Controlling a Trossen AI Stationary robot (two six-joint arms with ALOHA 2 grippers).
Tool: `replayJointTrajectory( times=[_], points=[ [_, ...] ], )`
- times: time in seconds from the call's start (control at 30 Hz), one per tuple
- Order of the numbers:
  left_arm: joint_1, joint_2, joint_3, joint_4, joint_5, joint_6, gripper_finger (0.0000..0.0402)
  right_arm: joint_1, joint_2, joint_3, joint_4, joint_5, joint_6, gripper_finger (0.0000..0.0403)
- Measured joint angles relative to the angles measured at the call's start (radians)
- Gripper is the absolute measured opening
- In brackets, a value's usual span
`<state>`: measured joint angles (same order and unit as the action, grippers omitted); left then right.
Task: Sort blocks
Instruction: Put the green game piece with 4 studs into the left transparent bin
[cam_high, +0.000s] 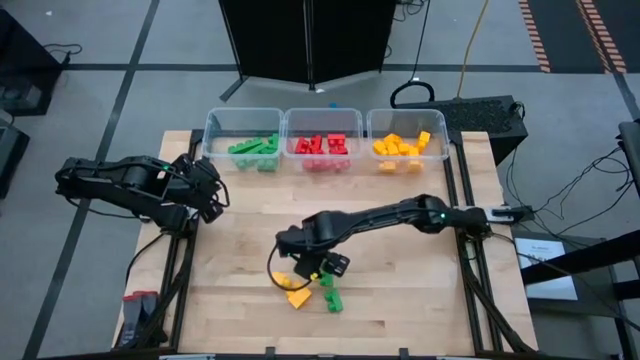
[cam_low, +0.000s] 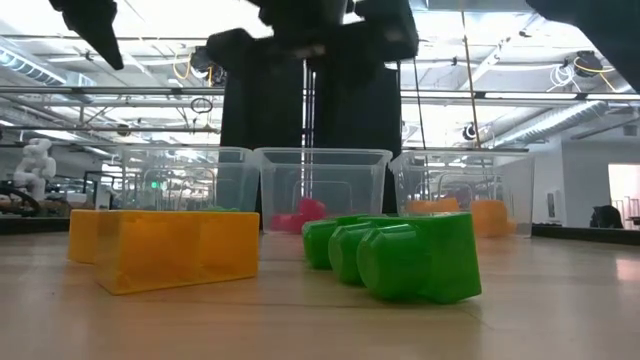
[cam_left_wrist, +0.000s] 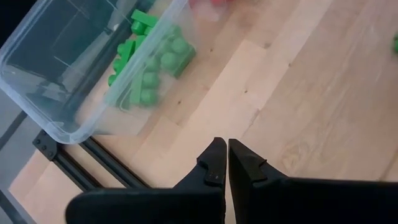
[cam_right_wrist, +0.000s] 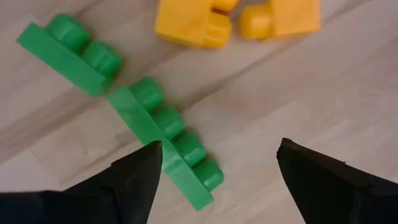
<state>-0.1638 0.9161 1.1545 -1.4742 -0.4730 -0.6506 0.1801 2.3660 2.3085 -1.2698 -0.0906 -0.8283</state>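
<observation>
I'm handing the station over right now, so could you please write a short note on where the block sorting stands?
Right end effector: open, hovering over the loose blocks at the table's near edge, one finger beside the long green block. Nothing held.
Left end effector: shut, empty, waiting near the green bin.
Done: green blocks in the left bin, red in the middle bin, yellow in the right bin.
Left: two green blocks, the long one and a short green block, and two yellow blocks on the table.
</observation>
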Motion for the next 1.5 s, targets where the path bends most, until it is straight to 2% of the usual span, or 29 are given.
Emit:
replayJointTrajectory(
  times=[0.4, 0.57, 0.73, 1.0, 1.1, 1.27, 1.4, 1.5],
  points=[
    [0.0, -0.001, 0.0, -0.001, 0.032, 0.001, 0.0, 0.003, 0.052, -0.041, -0.034, 0.019, -0.07, 0.0309],
    [0.0, -0.002, 0.0, -0.002, 0.038, 0.001, 0.0, 0.009, 0.052, -0.11, -0.081, 0.087, -0.018, 0.0309],
    [0.0, -0.002, 0.0, -0.002, 0.038, 0.001, 0.0, 0.023, 0.052, -0.132, -0.029, 0.147, -0.022, 0.0309],
    [0.0, -0.002, 0.0, -0.001, 0.055, 0.0, 0.0, 0.025, 0.056, -0.141, 0.033, 0.137, -0.057, 0.0309],
    [0.0, -0.002, 0.0, -0.001, 0.055, 0.0, 0.0, 0.024, 0.057, -0.189, 0.047, 0.134, -0.072, 0.0309],
    [0.0, -0.002, 0.0, -0.002, 0.055, 0.0, 0.0, 0.026, 0.049, -0.311, 0.165, 0.096, -0.074, 0.0308],
    [0.0, -0.002, 0.0, -0.002, 0.055, 0.0, 0.0, 0.033, 0.047, -0.362, 0.209, 0.135, -0.05, 0.0282],
    [0.0, -0.002, 0.0, -0.002, 0.055, 0.001, 0.0, 0.032, 0.048, -0.363, 0.2, 0.129, -0.017, 0.0227]
  ],
)
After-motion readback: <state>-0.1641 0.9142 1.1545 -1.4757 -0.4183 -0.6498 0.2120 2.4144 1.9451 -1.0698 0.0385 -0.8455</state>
